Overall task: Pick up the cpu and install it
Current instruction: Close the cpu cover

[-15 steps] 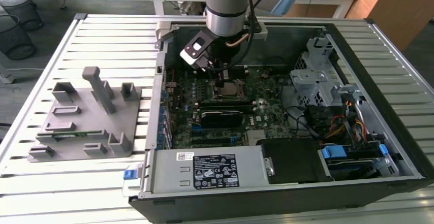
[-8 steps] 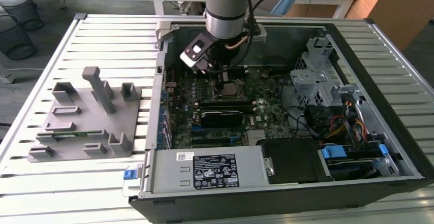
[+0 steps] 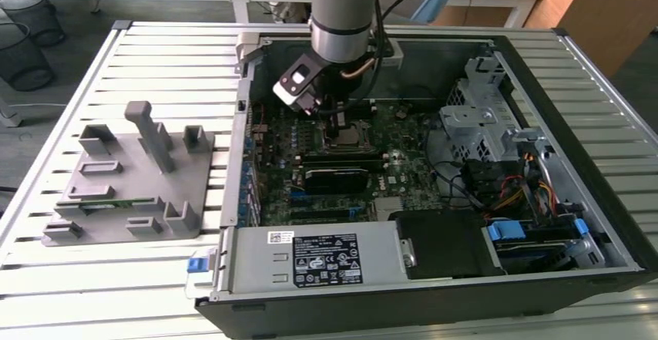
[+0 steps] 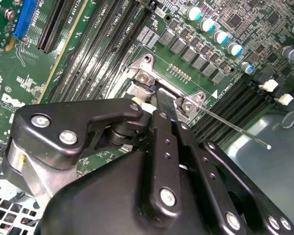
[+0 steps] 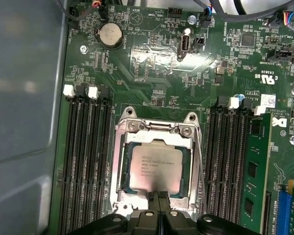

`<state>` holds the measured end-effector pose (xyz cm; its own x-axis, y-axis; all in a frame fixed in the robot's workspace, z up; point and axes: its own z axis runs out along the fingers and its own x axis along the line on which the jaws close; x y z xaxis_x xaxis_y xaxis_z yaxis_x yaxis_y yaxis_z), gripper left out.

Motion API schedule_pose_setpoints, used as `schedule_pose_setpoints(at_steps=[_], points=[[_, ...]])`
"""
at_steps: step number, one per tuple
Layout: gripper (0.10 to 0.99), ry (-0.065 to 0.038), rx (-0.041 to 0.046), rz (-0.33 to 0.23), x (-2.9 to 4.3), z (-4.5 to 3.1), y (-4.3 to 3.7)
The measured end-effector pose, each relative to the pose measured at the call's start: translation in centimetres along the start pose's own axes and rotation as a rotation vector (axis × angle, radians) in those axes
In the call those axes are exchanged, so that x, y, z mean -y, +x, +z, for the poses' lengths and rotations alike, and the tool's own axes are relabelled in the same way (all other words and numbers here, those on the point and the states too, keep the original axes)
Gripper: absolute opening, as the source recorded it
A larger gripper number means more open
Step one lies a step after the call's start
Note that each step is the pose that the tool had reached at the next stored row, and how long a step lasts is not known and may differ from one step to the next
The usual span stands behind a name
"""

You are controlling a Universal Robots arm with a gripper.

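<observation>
Your slatted metal table [image 3: 154,55] carries an open computer case [image 3: 575,70] lying on its side. A grey holder fixture [image 3: 134,193] sits beside it toward the exterior view's left. The arm [image 3: 340,8] hangs into the case above the green motherboard [image 5: 152,73].

In the first wrist view, a metal socket frame [image 5: 118,161] sits between banks of memory slots [image 5: 83,166]. One green memory module [image 5: 252,171] stands in a slot near it. The cpu [image 5: 154,169] lies flat inside that socket frame, silver top up.

Your gripper [image 5: 159,198] is at the socket's edge, its tips just over the rim of the cpu. The two fingers are clenched together with nothing between them, and you cannot tell whether they touch the chip. In the second wrist view, a thin lever [image 4: 235,128] sticks out sideways from the socket.
</observation>
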<state>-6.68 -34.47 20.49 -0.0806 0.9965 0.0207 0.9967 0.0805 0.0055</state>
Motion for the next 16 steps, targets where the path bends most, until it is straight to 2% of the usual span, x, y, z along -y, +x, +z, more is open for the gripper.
schedule_pose_setpoints(at_steps=[9, 16], points=[[0.106, 0.0, 0.0, 0.0, 0.01, 0.52, -0.01], [0.106, 0.0, -0.0019, 0.0, -0.04, 0.59, -0.02]])
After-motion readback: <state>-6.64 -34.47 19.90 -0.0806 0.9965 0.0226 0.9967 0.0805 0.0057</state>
